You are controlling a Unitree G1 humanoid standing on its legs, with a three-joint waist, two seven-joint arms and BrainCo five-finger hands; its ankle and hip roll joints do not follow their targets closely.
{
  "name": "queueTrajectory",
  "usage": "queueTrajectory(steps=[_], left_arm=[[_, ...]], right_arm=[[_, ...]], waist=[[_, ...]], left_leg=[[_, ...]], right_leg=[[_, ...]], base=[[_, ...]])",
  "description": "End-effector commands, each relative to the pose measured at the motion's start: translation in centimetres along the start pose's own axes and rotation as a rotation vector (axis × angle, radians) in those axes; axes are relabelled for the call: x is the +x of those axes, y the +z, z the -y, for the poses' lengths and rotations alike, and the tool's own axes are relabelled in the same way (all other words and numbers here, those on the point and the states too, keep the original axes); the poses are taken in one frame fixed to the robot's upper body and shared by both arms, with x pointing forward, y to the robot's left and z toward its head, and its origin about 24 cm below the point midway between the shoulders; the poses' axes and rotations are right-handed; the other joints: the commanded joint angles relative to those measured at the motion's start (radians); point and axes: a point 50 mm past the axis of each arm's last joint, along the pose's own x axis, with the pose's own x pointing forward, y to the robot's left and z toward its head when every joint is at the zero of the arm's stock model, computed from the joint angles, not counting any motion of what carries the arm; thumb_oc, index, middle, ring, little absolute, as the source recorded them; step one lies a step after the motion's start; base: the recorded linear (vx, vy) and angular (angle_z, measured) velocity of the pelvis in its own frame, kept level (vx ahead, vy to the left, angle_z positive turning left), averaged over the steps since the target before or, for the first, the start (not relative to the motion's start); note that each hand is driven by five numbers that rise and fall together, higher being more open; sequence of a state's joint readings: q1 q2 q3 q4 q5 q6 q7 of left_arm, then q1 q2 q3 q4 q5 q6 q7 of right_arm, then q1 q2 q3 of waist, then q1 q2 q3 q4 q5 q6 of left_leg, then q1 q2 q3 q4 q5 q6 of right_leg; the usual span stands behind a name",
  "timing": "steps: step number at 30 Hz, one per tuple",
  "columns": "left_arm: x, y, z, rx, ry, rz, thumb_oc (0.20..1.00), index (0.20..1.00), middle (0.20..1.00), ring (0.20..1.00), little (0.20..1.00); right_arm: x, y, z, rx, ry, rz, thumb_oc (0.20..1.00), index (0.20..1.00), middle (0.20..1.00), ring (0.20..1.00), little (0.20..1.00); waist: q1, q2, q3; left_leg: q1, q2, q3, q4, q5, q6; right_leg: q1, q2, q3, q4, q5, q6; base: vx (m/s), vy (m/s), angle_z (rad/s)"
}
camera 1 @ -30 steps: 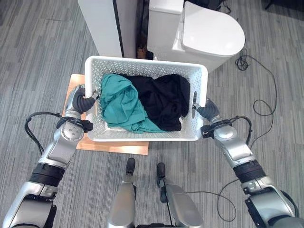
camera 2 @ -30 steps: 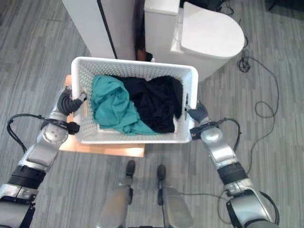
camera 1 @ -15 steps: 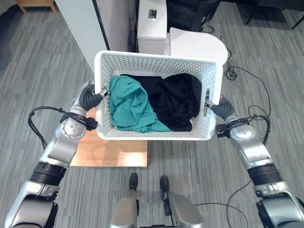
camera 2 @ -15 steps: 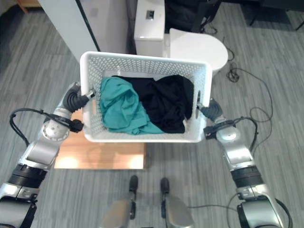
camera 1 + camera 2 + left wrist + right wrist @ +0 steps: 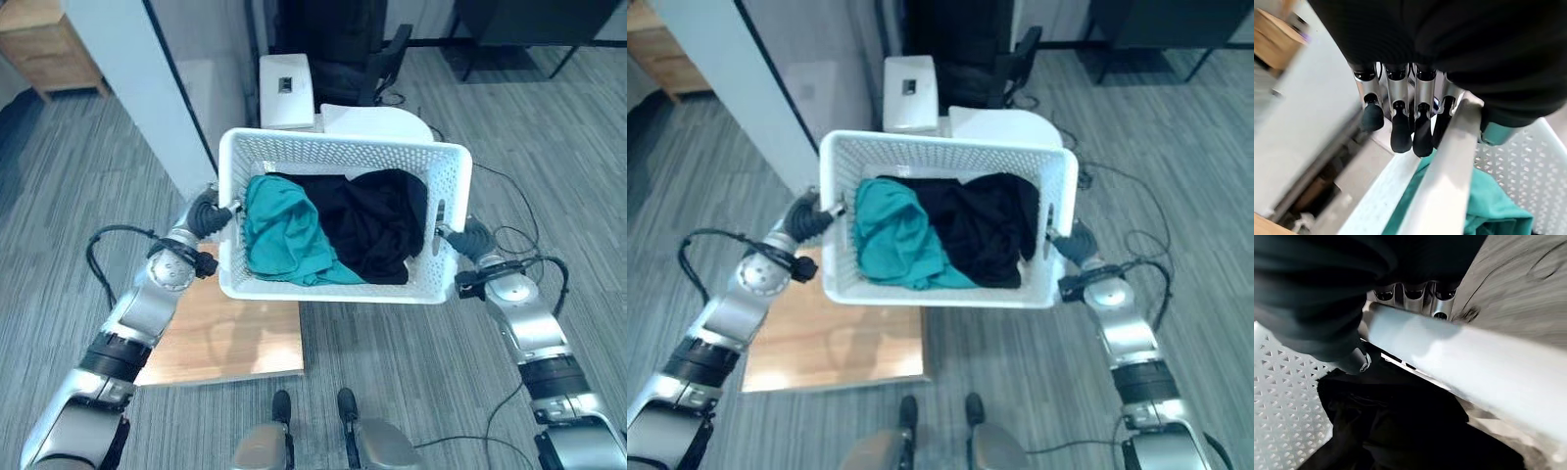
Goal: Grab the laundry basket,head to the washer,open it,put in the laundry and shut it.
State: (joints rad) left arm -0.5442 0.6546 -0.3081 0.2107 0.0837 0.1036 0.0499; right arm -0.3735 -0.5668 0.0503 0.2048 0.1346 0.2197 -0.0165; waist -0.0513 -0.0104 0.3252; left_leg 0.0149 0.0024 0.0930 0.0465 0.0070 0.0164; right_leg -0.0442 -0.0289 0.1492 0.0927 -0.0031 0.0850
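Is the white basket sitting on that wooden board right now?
No, the white basket is held up between the left hand and right hand, with the wooden board on the floor below it.

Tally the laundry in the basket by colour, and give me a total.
Teal garment: 1
Black laundry: 1 heap; separate pieces cannot be told apart
Total: 2 visible clumps in the white basket, held by the left robot hand and right robot hand.
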Motion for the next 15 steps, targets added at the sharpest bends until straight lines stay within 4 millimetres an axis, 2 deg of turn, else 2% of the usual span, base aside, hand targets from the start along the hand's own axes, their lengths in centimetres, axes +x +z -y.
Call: queueTrajectory(steps=[1, 3, 4, 6, 7, 9, 10, 12, 13, 15], left_arm=[[1.8, 5.3, 1.8, -0.064, -0.060, 0.250, 0.200, 0.200, 0.200, 0.200, 0.200], [2.5, 6.1, 2.2, -0.089, -0.073, 0.261, 0.200, 0.200, 0.200, 0.200, 0.200], [2.9, 6.7, 2.2, -0.092, -0.075, 0.273, 0.200, 0.200, 0.200, 0.200, 0.200], [3.3, 7.3, 3.0, -0.112, -0.098, 0.277, 0.200, 0.200, 0.200, 0.200, 0.200], [3.4, 7.2, 3.1, -0.120, -0.098, 0.268, 0.200, 0.200, 0.200, 0.200, 0.200], [3.4, 7.3, 3.0, -0.125, -0.095, 0.275, 0.200, 0.200, 0.200, 0.200, 0.200], [3.4, 7.1, 2.7, -0.137, -0.094, 0.270, 0.200, 0.200, 0.200, 0.200, 0.200], [3.4, 7.0, 2.4, -0.147, -0.085, 0.269, 0.200, 0.200, 0.200, 0.200, 0.200], [3.3, 6.7, 1.8, -0.154, -0.066, 0.264, 0.200, 0.200, 0.200, 0.200, 0.200], [3.1, 6.1, 1.2, -0.154, -0.043, 0.255, 0.200, 0.200, 0.200, 0.200, 0.200]], right_arm=[[0.2, 2.9, 1.2, -0.016, -0.058, 0.141, 0.200, 0.200, 0.200, 0.200, 0.200], [0.5, 3.6, 1.6, -0.054, -0.095, 0.162, 0.200, 0.200, 0.200, 0.200, 0.200], [0.6, 3.7, 1.9, -0.071, -0.109, 0.163, 0.200, 0.200, 0.200, 0.200, 0.200], [1.0, 3.8, 2.3, -0.072, -0.132, 0.156, 0.200, 0.200, 0.200, 0.200, 0.200], [1.1, 3.8, 2.6, -0.069, -0.140, 0.152, 0.200, 0.200, 0.200, 0.200, 0.200], [1.3, 3.9, 2.9, -0.067, -0.146, 0.152, 0.200, 0.200, 0.200, 0.200, 0.200], [1.5, 4.0, 3.3, -0.082, -0.154, 0.147, 0.200, 0.200, 0.200, 0.200, 0.200], [1.5, 4.1, 3.6, -0.086, -0.162, 0.146, 0.200, 0.200, 0.200, 0.200, 0.200], [1.5, 4.3, 4.1, -0.101, -0.167, 0.151, 0.200, 0.200, 0.200, 0.200, 0.200], [1.3, 4.5, 4.4, -0.121, -0.160, 0.155, 0.200, 0.200, 0.200, 0.200, 0.200]], waist=[[0.013, -0.007, -0.174], [0.018, 0.013, -0.173], [0.014, 0.014, -0.175], [0.006, 0.004, -0.197], [0.011, -0.004, -0.213], [0.021, -0.010, -0.237], [0.046, -0.024, -0.273], [0.056, -0.030, -0.286], [0.061, -0.038, -0.299], [0.064, -0.037, -0.300]], left_leg=[[-0.078, 0.045, 0.064, 0.223, -0.261, 0.059], [-0.067, 0.060, 0.125, 0.217, -0.246, 0.067], [-0.058, 0.063, 0.156, 0.214, -0.240, 0.076], [-0.041, 0.056, 0.188, 0.199, -0.244, 0.084], [-0.037, 0.052, 0.211, 0.186, -0.240, 0.083], [-0.030, 0.053, 0.240, 0.157, -0.222, 0.076], [-0.036, 0.046, 0.265, 0.109, -0.179, 0.056], [-0.036, 0.042, 0.271, 0.082, -0.162, 0.045], [-0.041, 0.053, 0.268, 0.056, -0.142, 0.019], [-0.023, 0.078, 0.282, 0.026, -0.125, 0.003]], right_leg=[[-0.096, -0.207, -0.106, 0.075, 0.021, 0.105], [-0.087, -0.259, -0.291, 0.202, -0.006, 0.074], [-0.073, -0.272, -0.344, 0.278, -0.023, 0.062], [-0.028, -0.259, -0.356, 0.357, -0.061, 0.070], [0.003, -0.253, -0.363, 0.346, -0.073, 0.076], [0.043, -0.255, -0.375, 0.312, -0.055, 0.087], [0.104, -0.278, -0.390, 0.226, 0.010, 0.105], [0.120, -0.290, -0.390, 0.180, 0.045, 0.116], [0.117, -0.322, -0.390, 0.096, 0.096, 0.132], [0.087, -0.331, -0.410, 0.048, 0.114, 0.134]], base=[[-0.31, 0.199, -0.69], [-0.22, 0.148, -1.45], [-0.14, 0.123, -1.92], [-0.10, 0.034, -1.22], [-0.13, -0.065, -1.12], [-0.09, -0.101, -1.49], [-0.12, -0.171, -1.37], [-0.12, -0.216, -1.41], [-0.09, -0.273, -1.61], [-0.05, -0.242, -1.66]])
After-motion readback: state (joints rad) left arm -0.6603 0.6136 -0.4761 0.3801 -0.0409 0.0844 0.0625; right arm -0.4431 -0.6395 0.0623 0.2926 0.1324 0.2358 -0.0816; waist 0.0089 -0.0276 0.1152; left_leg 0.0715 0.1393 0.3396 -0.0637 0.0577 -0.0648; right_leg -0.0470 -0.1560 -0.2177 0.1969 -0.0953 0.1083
